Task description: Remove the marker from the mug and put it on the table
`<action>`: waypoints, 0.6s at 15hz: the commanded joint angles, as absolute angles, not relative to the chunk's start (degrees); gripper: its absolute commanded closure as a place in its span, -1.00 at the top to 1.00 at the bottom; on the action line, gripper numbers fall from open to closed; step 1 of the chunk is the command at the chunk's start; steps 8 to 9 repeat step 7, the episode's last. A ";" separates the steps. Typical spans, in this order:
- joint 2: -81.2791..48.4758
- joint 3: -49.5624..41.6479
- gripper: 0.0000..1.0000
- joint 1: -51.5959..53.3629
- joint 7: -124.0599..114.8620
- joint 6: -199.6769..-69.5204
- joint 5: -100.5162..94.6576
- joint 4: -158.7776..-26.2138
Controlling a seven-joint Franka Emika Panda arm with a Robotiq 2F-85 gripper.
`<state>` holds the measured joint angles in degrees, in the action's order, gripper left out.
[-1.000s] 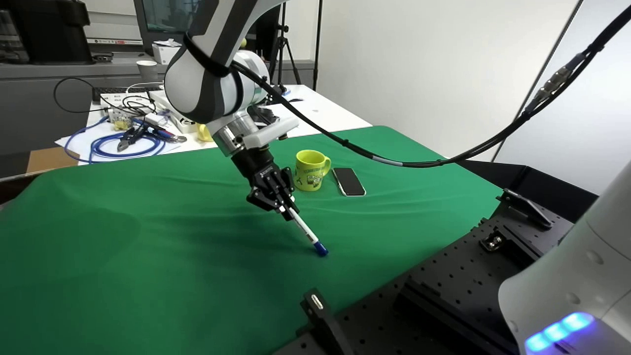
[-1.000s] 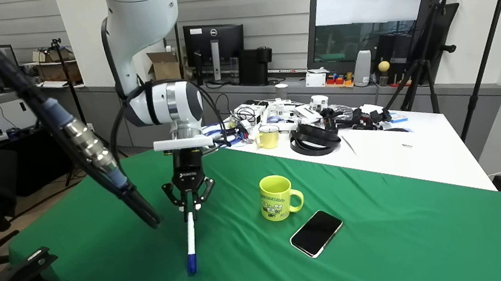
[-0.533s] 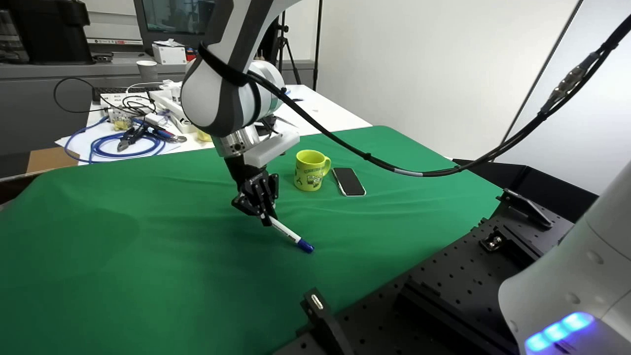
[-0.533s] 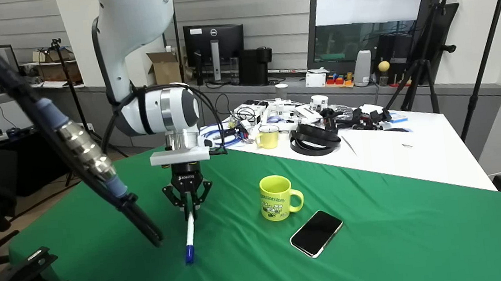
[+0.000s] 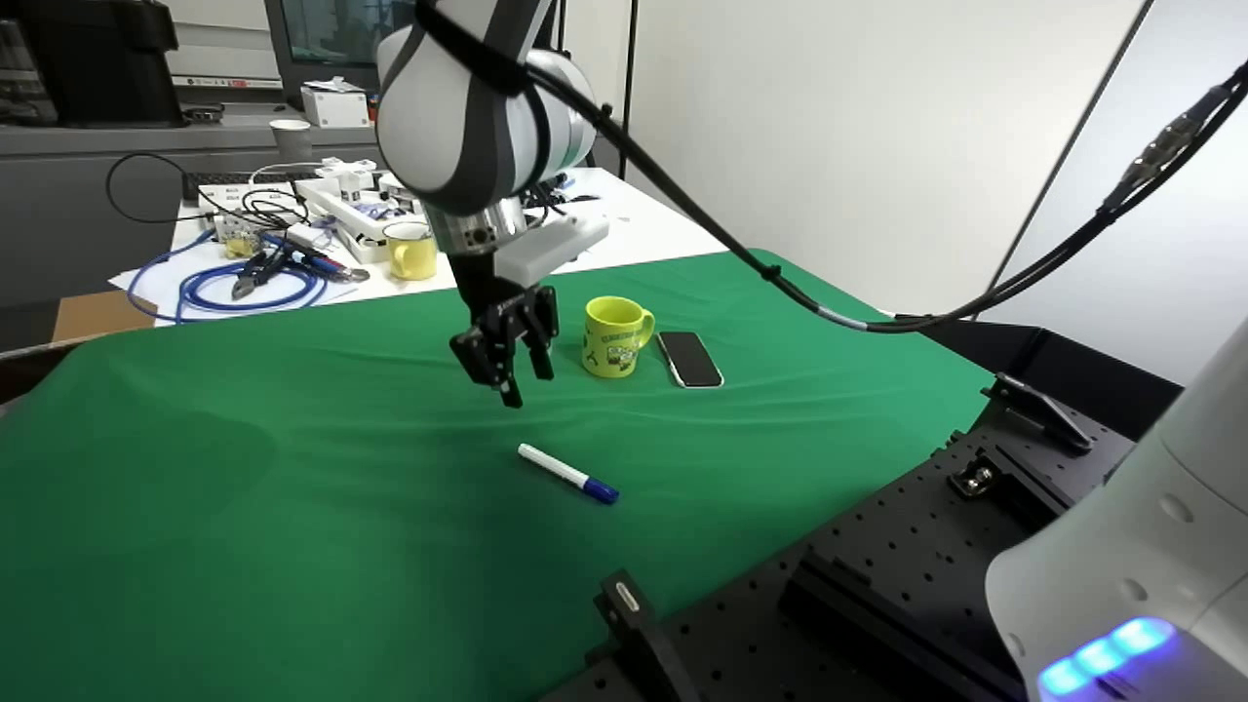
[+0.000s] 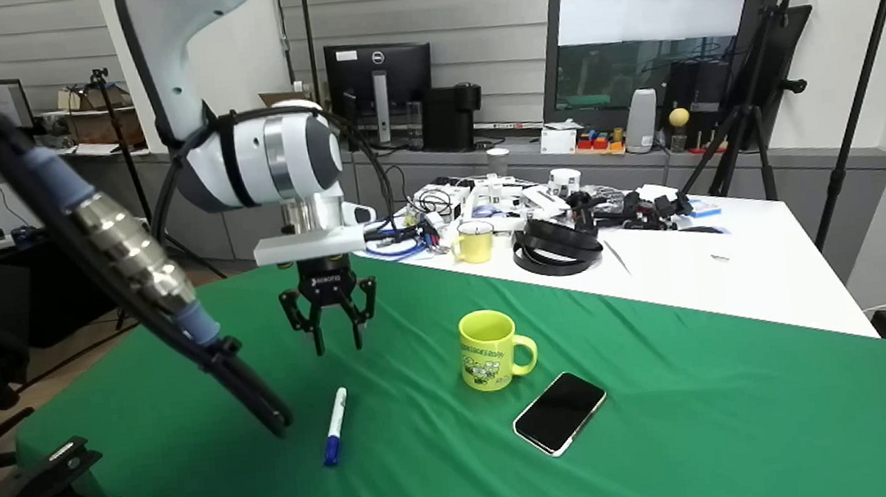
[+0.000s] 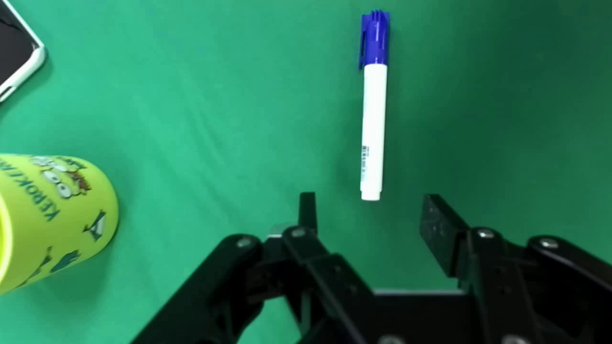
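The marker (image 6: 336,426) lies flat on the table (image 6: 718,434), below and clear of the tool (image 6: 339,351). Its jaws stand apart with nothing between, I'd guess because the placing is done. Off to the tool's side the mug (image 6: 487,352) stands upright, giving the marker room.

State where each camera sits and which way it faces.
In an exterior view: outside the arm, facing across the green table; arm, gripper and base show.
In an exterior view: outside, facing mug and white table; arm and gripper show.
Wrist view: wrist-mounted, facing down at the marker; fingers show.
Both exterior views share marker, mug and phone.
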<state>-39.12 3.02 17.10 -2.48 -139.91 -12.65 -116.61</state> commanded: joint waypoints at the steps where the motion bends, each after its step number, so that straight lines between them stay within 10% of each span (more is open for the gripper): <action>1: -26.04 1.87 0.81 17.32 -4.08 -135.97 -15.40 -122.97; 2: -33.34 3.29 0.44 16.37 -2.85 -137.49 -14.26 -118.21; 5: -27.01 3.40 0.81 15.94 -2.92 -135.32 -15.07 -120.94; 9: -26.52 3.42 0.82 15.92 -2.93 -135.32 -15.22 -121.81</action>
